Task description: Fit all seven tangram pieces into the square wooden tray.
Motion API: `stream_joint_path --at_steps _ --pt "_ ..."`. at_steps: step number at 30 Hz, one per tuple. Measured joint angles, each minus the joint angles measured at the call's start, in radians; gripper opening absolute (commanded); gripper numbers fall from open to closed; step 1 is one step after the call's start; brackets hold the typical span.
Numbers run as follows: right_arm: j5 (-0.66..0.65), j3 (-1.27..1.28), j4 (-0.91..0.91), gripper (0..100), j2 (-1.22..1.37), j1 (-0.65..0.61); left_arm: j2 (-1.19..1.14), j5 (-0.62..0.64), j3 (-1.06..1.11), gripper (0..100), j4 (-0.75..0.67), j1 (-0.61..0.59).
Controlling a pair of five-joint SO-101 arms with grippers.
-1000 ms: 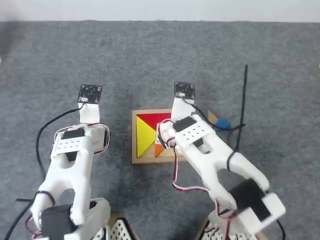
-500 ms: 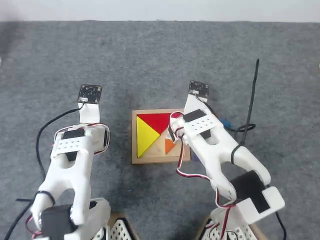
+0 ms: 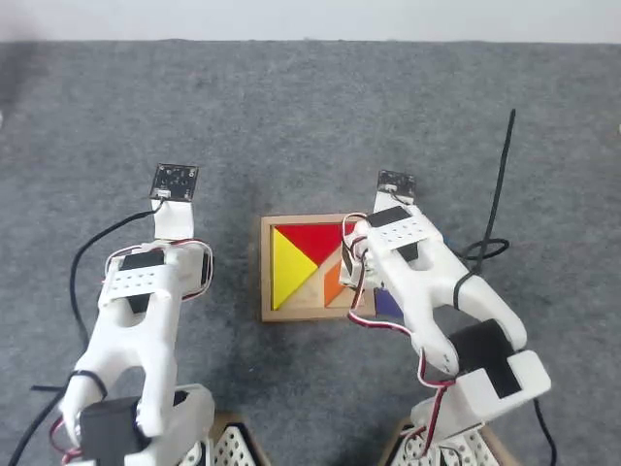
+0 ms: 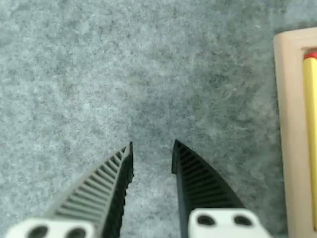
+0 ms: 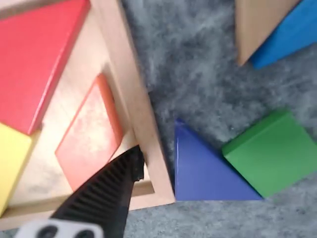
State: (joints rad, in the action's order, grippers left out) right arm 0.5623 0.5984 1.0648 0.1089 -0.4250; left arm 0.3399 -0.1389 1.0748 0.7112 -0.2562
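Seen from above, the square wooden tray (image 3: pixel 267 291) sits on the grey carpet (image 3: pixel 291 116) between the two arms. A red triangle (image 3: pixel 310 241), a yellow triangle (image 3: pixel 287 272) and an orange piece (image 3: pixel 333 284) lie inside it. The left arm (image 3: pixel 141 301) stands well apart from the tray. The right arm (image 3: pixel 417 277) leans over the tray's near right corner, and a dark blue triangle (image 3: pixel 388 303) lies on the carpet just beside that corner.

From the left wrist, the left gripper (image 4: pixel 152 158) hangs over bare carpet with its fingers a little spread and nothing between them. The tray's rim (image 4: pixel 285 124) is off to one side, with slivers of red and yellow inside it.

From the right wrist, the right gripper (image 5: pixel 130 161) has its tip at the tray's inside corner, by the orange piece (image 5: pixel 89 144) and against the rim (image 5: pixel 131 94). I cannot tell whether it is spread or pressed together. The red triangle (image 5: pixel 39 59) and yellow triangle (image 5: pixel 10 158) lie deeper in the tray. On the carpet outside, the dark blue triangle (image 5: pixel 200 171) lies just beside the rim and touches a green square (image 5: pixel 270 151). Farther off, a tan piece (image 5: pixel 257 20) lies against a light blue piece (image 5: pixel 292 34).
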Motion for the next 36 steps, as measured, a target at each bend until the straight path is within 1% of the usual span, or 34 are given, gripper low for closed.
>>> stream_joint_path --at_steps 5,10,13,16,18,20,23,26,30,35,36 --pt "-0.008 -0.032 0.003 68.2 0.008 0.000 0.000 0.000 0.000 12 0.000 0.000" --pt "-0.002 -0.083 0.006 68.1 -0.127 0.005 0.000 0.000 0.000 12 0.000 0.000" --pt "0.100 -0.095 -0.023 68.1 -0.166 -0.068 0.000 0.000 0.000 12 0.000 0.000" --pt "0.265 -0.097 -0.080 68.1 -0.164 -0.153 0.000 0.000 0.000 12 0.000 0.000" --pt "0.358 -0.097 -0.140 68.1 -0.143 -0.183 0.000 0.000 0.000 12 0.000 0.000" --pt "0.411 -0.097 -0.215 68.1 -0.091 -0.201 0.000 0.000 0.000 12 0.000 0.000" --pt "0.468 -0.100 -0.331 68.0 -0.017 -0.201 0.000 0.000 0.000 12 0.000 0.000" --pt "0.534 -0.124 -0.390 68.0 0.026 -0.207 0.000 0.000 0.000 12 0.000 0.000" --pt "0.562 -0.140 -0.388 68.0 0.028 -0.204 0.000 0.000 0.000 12 0.000 0.000" --pt "0.565 -0.140 -0.325 67.8 0.023 -0.206 0.000 0.000 0.000 12 0.000 0.000" --pt "0.565 -0.140 -0.304 66.5 0.017 -0.206 0.000 0.000 0.000 12 0.000 0.000"
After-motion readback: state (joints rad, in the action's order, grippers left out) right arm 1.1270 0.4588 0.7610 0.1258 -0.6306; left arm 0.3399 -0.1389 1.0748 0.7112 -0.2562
